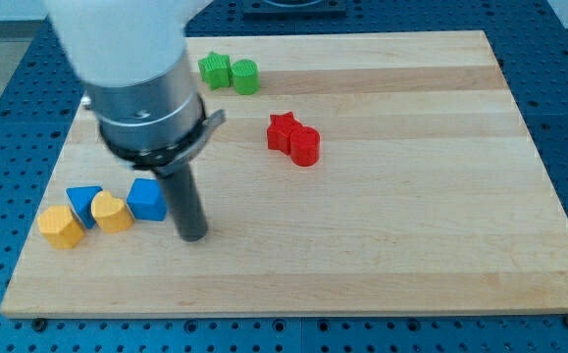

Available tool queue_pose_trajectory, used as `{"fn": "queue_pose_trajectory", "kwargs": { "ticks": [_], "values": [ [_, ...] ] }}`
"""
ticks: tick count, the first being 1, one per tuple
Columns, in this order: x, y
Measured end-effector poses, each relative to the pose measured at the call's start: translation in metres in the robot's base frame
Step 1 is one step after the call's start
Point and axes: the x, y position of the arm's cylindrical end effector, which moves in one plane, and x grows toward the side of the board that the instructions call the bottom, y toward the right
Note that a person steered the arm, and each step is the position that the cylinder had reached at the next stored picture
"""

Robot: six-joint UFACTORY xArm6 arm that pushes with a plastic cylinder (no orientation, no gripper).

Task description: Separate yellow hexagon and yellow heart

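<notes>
The yellow hexagon (60, 226) lies at the view's lower left, near the board's left edge. The yellow heart (112, 212) lies a little to its right. A blue triangle (84, 203) sits between and just above them, touching both. A blue block (147, 199) sits just right of the heart. My tip (194, 236) rests on the board just right of the blue block, about a block's width right of the heart.
A green star (214, 70) and a green cylinder (245, 76) stand together at the view's top. A red star (283, 130) and a red cylinder (304, 146) touch near the middle. The wooden board (411, 196) ends close to the yellow hexagon.
</notes>
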Motion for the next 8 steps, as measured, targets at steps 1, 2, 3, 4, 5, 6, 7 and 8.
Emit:
{"fn": "queue_pose_trajectory", "kwargs": {
  "ticks": [1,2,3,4,5,6,7,8],
  "values": [
    [-0.007,-0.022],
    [-0.040,-0.029],
    [-0.070,-0.048],
    [-0.073,-0.046],
    [-0.103,-0.030],
    [-0.139,-0.044],
    [-0.145,-0.116],
    [-0.112,-0.176]
  ]
}}
